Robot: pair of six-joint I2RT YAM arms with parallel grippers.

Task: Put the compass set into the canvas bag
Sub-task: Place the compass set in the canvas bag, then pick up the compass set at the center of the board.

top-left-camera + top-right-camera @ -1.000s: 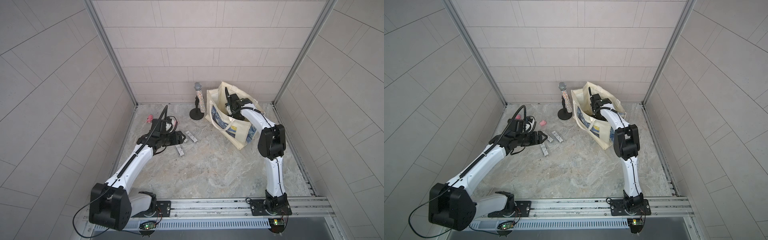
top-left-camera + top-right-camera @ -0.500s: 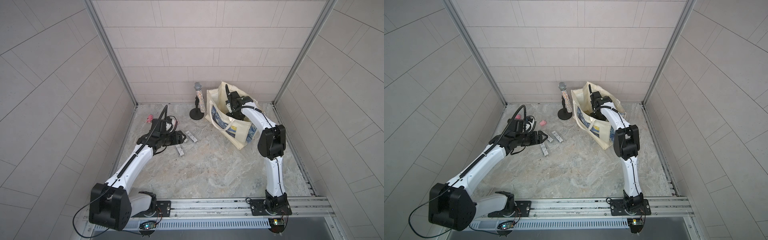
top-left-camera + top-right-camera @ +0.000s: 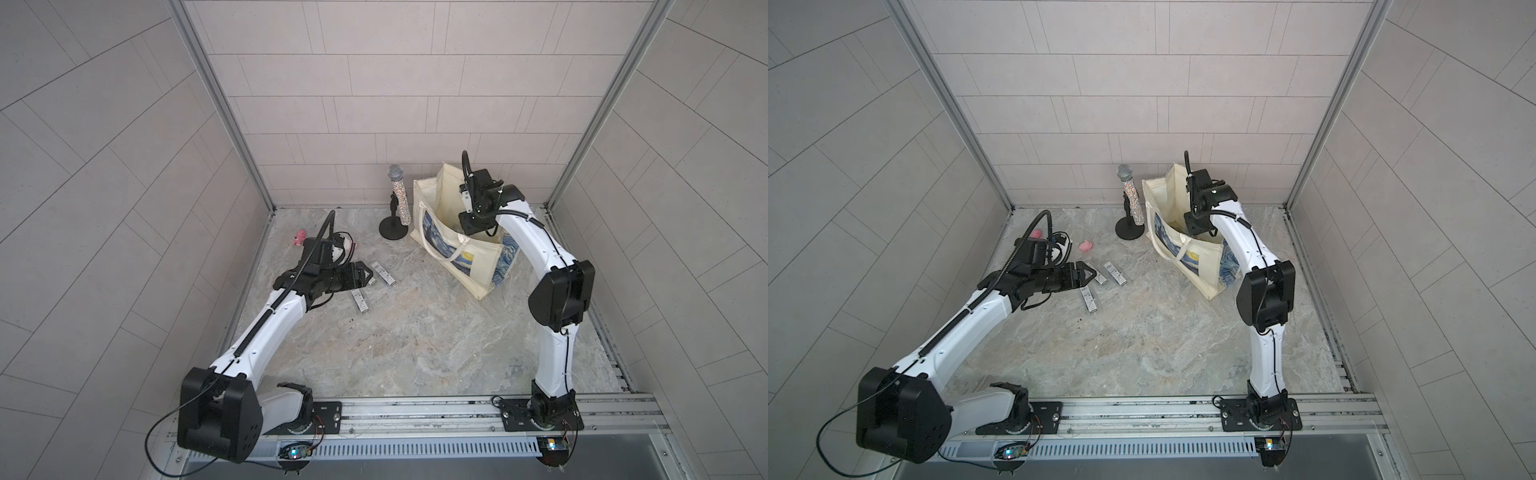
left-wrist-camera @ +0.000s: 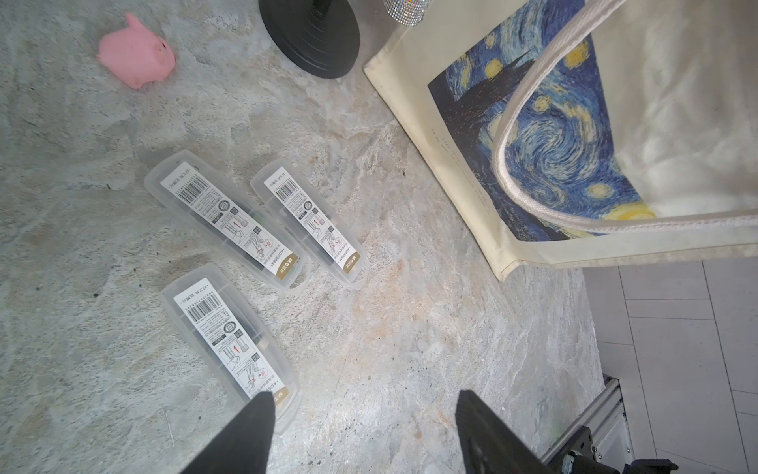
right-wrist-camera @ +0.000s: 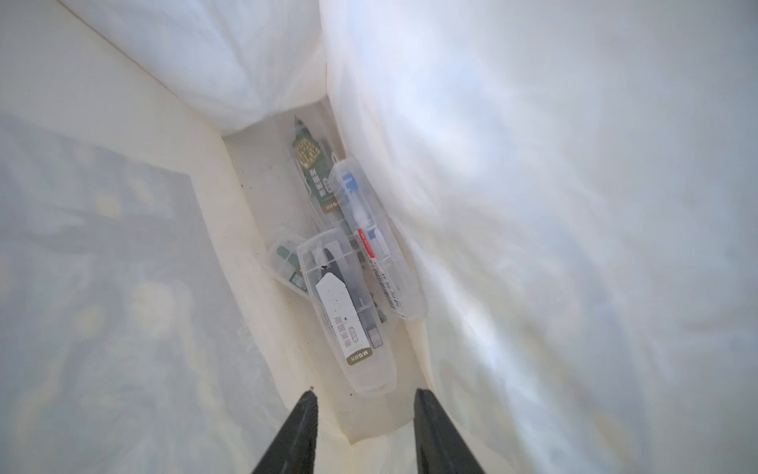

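Three compass sets lying left of centre on the desk, long axes slanting down-right, just ahead of half-open, empty left fingers; right fingers parted, empty, inside canvas bag.

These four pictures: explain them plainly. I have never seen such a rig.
Two white robot arms stand on a rail, each ending in a two-fingered end effector. Both top views look down on the whole scene; each wrist picture comes from a camera on one arm. The left end effector hangs open and empty over three clear compass-set cases on the stone floor, near a pink toy pig and a microphone on its stand. The right end effector is inside the canvas bag, open, holding nothing; more cases lie on the bag's bottom.
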